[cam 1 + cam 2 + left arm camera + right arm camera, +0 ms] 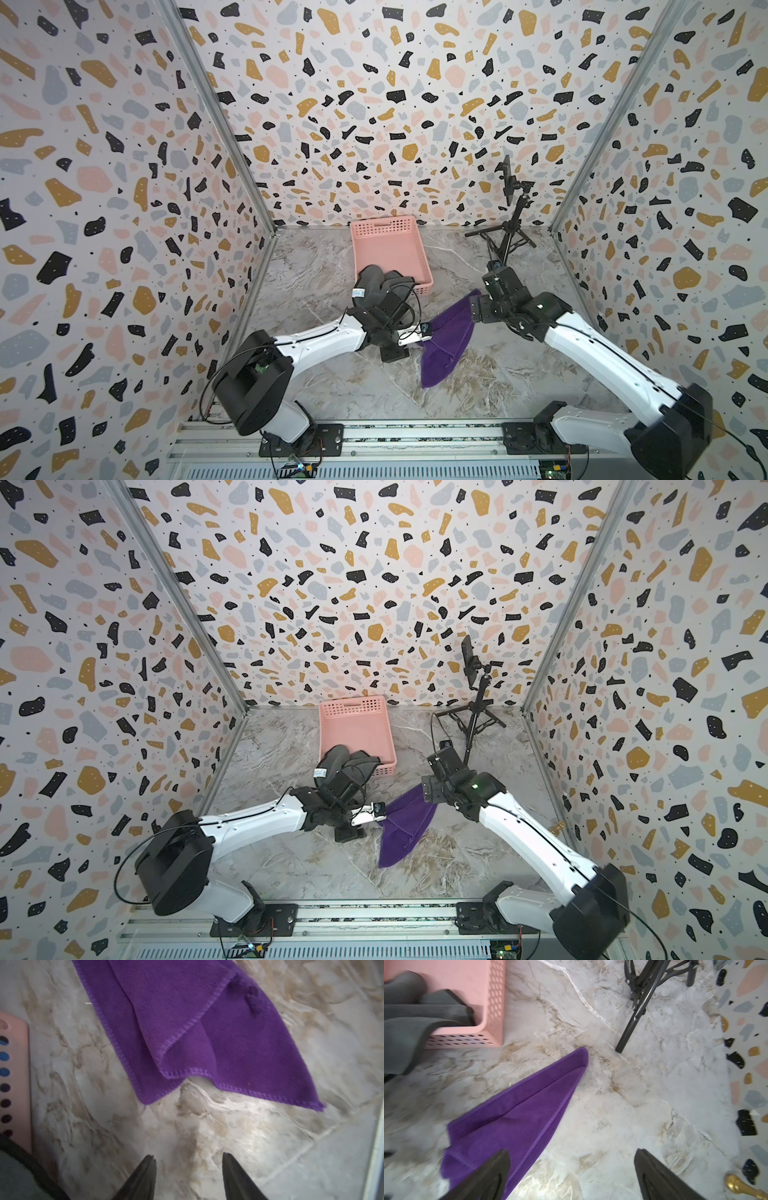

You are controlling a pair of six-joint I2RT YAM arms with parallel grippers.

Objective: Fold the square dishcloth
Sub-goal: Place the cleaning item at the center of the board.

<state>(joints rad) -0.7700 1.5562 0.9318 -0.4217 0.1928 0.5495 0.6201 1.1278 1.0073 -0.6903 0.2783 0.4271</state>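
Now, in both top views the purple dishcloth lies crooked and partly folded near the pink basket, on the robot's side of it. From the left wrist, the left claw is apart and empty, close to the cloth's messy open end. From the right wrist, the right claw is wide apart and empty; I think each claw should pinch one corner and match the edges.

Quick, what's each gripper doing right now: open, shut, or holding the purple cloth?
Left gripper: open, holding nothing.
Right gripper: wide open, holding nothing; the purple dishcloth is not gripped.
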